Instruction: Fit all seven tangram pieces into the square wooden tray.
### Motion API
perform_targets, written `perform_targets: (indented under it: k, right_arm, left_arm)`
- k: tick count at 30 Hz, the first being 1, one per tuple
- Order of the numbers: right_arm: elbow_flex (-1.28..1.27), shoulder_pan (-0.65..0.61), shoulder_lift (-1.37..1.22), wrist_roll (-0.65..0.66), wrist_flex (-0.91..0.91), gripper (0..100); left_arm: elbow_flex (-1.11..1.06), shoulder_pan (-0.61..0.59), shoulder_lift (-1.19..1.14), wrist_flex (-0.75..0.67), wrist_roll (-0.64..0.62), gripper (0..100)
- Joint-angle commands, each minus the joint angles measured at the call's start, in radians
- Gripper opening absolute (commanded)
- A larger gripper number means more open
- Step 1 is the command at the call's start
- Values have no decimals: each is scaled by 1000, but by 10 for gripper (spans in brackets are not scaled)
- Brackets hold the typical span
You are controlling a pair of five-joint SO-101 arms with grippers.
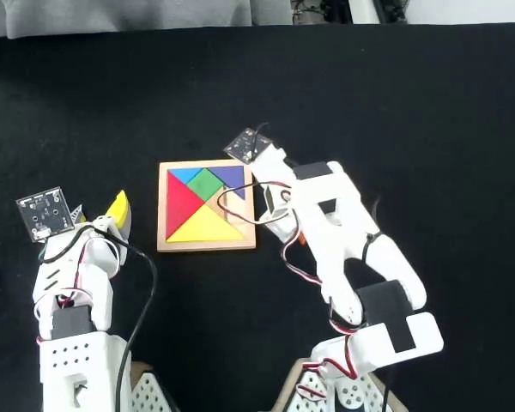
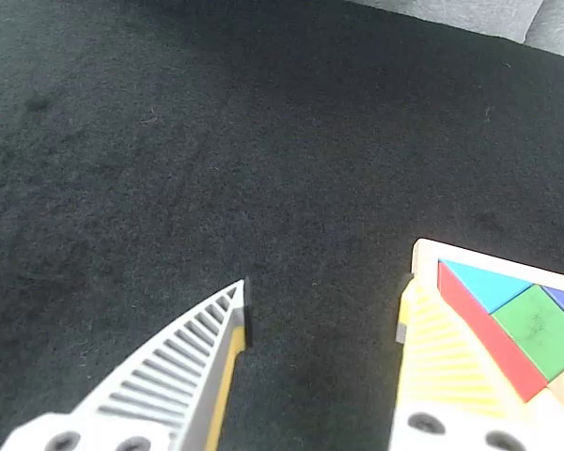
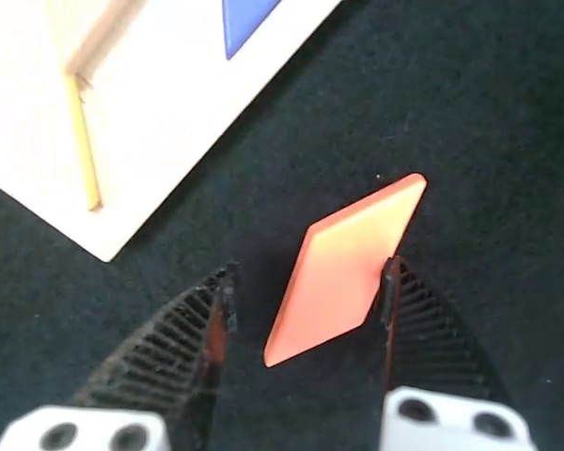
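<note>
I see my right gripper (image 3: 307,282) spread open around the orange parallelogram (image 3: 343,272), flat on the black bench (image 3: 489,113) just beside the wooden tray (image 3: 160,113), its long axis roughly parallel to the tray's edge, far corner pointing away from the wrist.

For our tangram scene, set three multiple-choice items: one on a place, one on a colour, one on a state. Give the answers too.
1. Where is the orange parallelogram?
A) in the tray
B) on the black table, between the fingers of the right hand
C) in the left hand

2. What colour is the large triangle at the edge of the tray nearest the arms' bases?
A) pink
B) yellow
C) grey

3. How is the left hand?
A) open and empty
B) shut on a green piece
C) shut on the tray

Answers:
1 B: it lies flat outside the tray.
2 B: the high view shows yellow there.
3 A: bare table shows between its fingers.
</note>
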State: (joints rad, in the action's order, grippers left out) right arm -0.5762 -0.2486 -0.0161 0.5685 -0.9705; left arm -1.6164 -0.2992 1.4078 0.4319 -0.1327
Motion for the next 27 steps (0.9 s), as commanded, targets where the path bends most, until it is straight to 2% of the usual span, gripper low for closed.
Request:
perform_targets:
  k: [1,17,21,27]
  right_arm:
    - [-1,-3,-12,-8,14,237]
    - [13,-5,-90,-3,26,234]
    - [13,-5,-93,-2,26,184]
    - [59,8,-64,-11,-12,212]
  left_arm:
    - [4,10,11,-18,8,263]
    - [4,10,11,-18,8,263]
    - [4,10,11,-18,8,263]
    - [4,10,11,-21,8,263]
